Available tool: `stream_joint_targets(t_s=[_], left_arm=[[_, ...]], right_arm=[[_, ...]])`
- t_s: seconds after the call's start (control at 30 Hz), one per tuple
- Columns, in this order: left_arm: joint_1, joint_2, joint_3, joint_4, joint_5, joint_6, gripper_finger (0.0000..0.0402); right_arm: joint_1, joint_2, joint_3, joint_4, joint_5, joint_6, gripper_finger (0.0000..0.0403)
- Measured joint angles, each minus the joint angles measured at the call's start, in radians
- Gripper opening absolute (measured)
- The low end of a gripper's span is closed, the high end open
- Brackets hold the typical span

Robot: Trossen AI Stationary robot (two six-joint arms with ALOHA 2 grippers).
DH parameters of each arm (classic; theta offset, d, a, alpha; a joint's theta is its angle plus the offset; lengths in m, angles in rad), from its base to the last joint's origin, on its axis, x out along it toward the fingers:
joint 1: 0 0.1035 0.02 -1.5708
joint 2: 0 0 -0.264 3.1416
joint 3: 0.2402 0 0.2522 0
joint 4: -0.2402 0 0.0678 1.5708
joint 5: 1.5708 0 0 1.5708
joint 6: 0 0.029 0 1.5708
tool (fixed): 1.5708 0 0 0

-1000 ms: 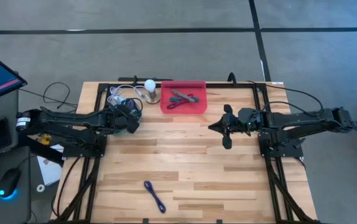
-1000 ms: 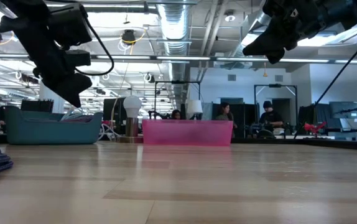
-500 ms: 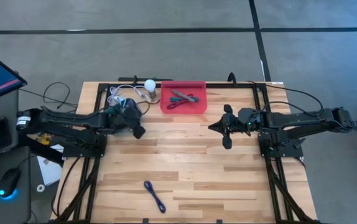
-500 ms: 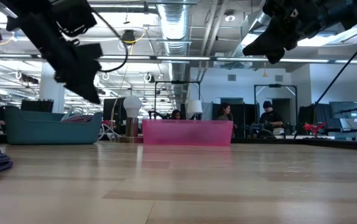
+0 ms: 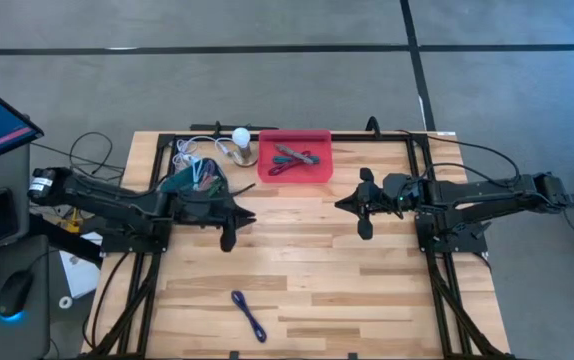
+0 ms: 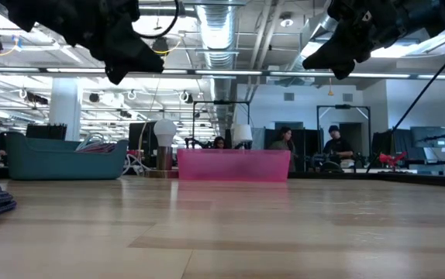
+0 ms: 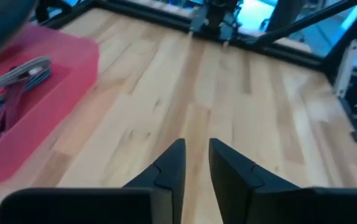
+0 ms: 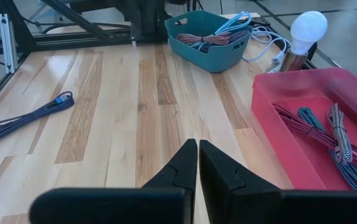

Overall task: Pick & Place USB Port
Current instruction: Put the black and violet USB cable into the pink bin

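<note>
While the left gripper [image 5: 235, 222] hangs above the bare wood beside the teal bin [image 5: 195, 181], we see its fingers narrowly parted and empty. The blue USB cable [image 5: 249, 314] lies well apart at the table's near edge. The right gripper [image 5: 359, 203], closed, waits below the red tray [image 5: 294, 138].

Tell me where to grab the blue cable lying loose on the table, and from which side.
Take the blue cable at its straight middle, coming straight down from above. It lies flat and diagonal on the bare wood, so set the hand's fingers across its line. The left hand is nearer.

Both arms hover empty: left end effector [image 5: 233, 222] slightly parted, right end effector [image 5: 355, 204] closed.
</note>
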Motion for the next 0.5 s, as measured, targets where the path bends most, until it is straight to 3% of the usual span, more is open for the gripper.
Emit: stream_joint_targets(t_s=[0.3, 0.5], left_arm=[[-0.002, 0.0, 0.0, 0.04, -0.005, -0.014, 0.0066], [0.008, 0.0, 0.0, 0.163, 0.011, 0.057, 0.0063]], right_arm=[[0.0, 0.0, 0.0, 0.0, 0.0, 0.0, 0.001], [0.0, 0.0, 0.0, 0.01, 0.0, 0.0, 0.001]])
